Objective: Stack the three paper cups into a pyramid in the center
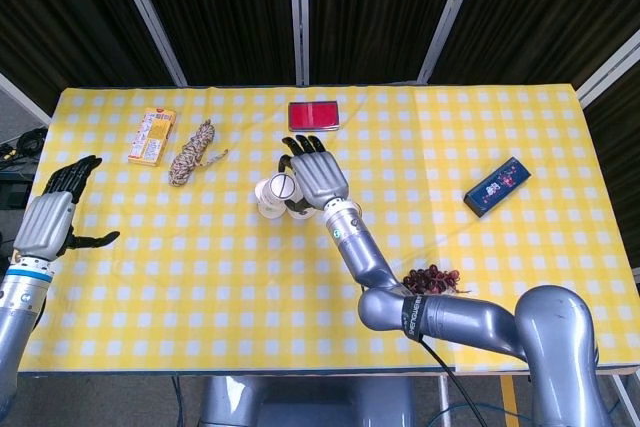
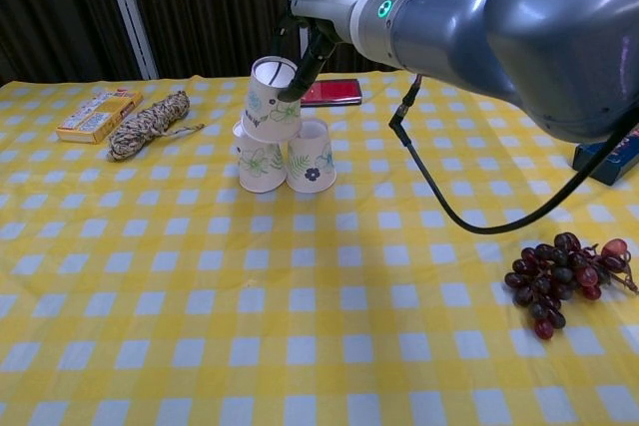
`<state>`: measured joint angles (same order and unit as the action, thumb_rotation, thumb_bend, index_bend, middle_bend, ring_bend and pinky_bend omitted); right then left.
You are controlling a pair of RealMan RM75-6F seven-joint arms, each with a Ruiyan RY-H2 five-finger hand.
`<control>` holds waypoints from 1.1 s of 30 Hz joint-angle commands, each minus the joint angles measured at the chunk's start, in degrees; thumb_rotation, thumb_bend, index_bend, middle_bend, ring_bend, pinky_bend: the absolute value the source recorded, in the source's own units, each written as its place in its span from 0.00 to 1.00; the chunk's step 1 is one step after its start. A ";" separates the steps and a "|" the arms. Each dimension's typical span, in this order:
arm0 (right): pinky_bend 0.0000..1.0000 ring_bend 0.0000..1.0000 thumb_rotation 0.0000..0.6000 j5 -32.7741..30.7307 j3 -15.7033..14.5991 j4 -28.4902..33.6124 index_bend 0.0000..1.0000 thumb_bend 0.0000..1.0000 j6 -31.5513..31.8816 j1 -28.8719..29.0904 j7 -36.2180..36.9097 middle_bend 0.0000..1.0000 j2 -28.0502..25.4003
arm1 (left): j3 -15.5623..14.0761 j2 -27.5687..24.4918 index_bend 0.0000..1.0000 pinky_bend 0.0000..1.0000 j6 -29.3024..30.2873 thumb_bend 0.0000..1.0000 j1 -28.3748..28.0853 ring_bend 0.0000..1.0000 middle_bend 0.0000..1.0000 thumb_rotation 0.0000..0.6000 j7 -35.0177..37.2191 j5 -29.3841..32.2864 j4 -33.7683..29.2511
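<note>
Two upside-down floral paper cups stand side by side near the table's middle, the left cup (image 2: 258,162) and the right cup (image 2: 312,158). A third paper cup (image 2: 272,101), also upside down, sits just above the seam between them, tilted slightly right. My right hand (image 2: 305,35) holds this top cup from the right; in the head view my right hand (image 1: 311,177) covers most of the right cup, with the top cup (image 1: 283,187) at its left edge. My left hand (image 1: 52,219) hovers open at the table's far left edge.
A braided rope bundle (image 2: 150,125) and a yellow snack box (image 2: 98,114) lie at the back left. A red case (image 2: 332,92) lies behind the cups. A dark blue box (image 1: 496,186) is on the right, and grapes (image 2: 559,277) lie at the front right.
</note>
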<state>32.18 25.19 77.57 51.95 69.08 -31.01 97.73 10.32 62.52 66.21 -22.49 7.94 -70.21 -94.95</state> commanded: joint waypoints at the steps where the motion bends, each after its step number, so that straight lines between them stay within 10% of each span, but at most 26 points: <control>1: 0.00 0.00 1.00 0.07 -0.34 -0.69 0.46 0.17 -0.18 0.41 0.17 0.09 0.38 | 0.07 -0.06 0.00 0.00 -0.30 0.14 -0.05 0.00 0.00 1.00 0.10 0.27 0.08; 33: 0.00 0.00 1.00 -1.25 -2.34 -2.56 0.19 0.16 3.39 0.71 -3.22 0.00 0.98 | 0.36 -0.29 0.00 0.00 -0.84 0.14 0.09 0.00 0.00 1.00 1.43 0.00 0.31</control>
<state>31.08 23.02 74.61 54.99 70.06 -33.95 99.05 10.68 62.23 65.37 -22.41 9.38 -70.21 -94.63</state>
